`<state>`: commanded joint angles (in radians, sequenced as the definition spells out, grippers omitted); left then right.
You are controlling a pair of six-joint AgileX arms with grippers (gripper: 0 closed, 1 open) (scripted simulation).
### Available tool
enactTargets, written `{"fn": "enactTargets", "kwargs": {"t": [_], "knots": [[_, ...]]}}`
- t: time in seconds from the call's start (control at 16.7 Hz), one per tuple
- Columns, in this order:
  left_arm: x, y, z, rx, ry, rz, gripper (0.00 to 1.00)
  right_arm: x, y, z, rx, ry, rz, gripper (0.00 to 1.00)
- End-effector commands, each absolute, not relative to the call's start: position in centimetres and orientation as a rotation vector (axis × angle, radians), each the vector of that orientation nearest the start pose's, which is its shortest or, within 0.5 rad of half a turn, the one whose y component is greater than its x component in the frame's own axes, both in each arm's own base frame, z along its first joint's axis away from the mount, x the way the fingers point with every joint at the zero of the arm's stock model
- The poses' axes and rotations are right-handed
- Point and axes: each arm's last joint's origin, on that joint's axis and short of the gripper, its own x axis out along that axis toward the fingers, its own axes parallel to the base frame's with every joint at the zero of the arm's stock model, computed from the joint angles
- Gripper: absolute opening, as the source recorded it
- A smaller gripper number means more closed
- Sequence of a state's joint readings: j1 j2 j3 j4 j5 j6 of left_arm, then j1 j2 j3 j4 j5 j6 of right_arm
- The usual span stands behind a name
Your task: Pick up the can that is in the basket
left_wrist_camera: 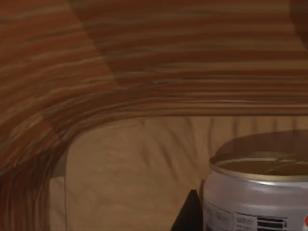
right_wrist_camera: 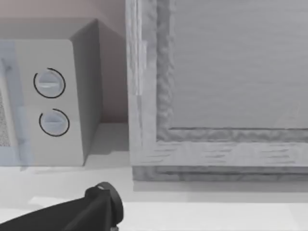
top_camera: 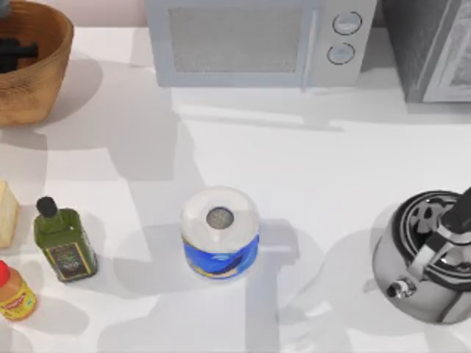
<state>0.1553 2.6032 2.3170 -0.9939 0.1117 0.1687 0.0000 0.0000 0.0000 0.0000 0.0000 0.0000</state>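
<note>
In the top view, the basket (top_camera: 29,70) stands at the upper left corner of the frame, on the white bench (top_camera: 309,169). A dark part of the left end effector (top_camera: 13,53) reaches down inside it, so I judge the step in hand is the approach to the can. Whether its fingers are open or closed I cannot tell.

In the left wrist view, the can (left_wrist_camera: 257,192) stands upright at the lower right of the frame, on the basket floor and near the ribbed wall (left_wrist_camera: 144,57). A dark tip sits just beside the can. The next move probably calls for bringing the fingers around the can, then closing them.

In the right wrist view, the microwave (right_wrist_camera: 53,96) is at the left; the right arm looks parked.
</note>
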Motion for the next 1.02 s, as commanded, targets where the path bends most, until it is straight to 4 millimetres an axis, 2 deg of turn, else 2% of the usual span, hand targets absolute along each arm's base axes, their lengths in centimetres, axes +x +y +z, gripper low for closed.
{"fn": "enactTargets", "kwargs": {"t": [0.3, 0.36, 0.48, 0.6, 0.84, 1.02], "knots": [[52.6, 8.6, 12.9, -0.031, 1.267, -0.049, 0.00, 10.6, -0.1, 16.0, 0.000, 0.000, 0.000, 1.00], [52.6, 8.8, 14.7, -0.019, 1.228, -0.041, 0.00, 10.6, -0.1, 16.0, 0.000, 0.000, 0.000, 1.00], [52.5, 8.9, 14.9, -0.019, 1.224, -0.036, 0.00, 10.6, -0.1, 16.0, 0.000, 0.000, 0.000, 1.00], [51.9, 9.0, 16.1, -0.021, 1.199, -0.010, 0.00, 10.6, -0.1, 16.0, 0.000, 0.000, 0.000, 1.00], [49.0, 8.5, 21.2, -0.015, 1.087, 0.059, 0.00, 10.6, -0.1, 16.0, 0.000, 0.000, 0.000, 1.00], [44.1, 7.1, 26.6, -0.003, 0.945, 0.100, 0.00, 10.6, -0.1, 16.0, 0.000, 0.000, 0.000, 1.00]]}}
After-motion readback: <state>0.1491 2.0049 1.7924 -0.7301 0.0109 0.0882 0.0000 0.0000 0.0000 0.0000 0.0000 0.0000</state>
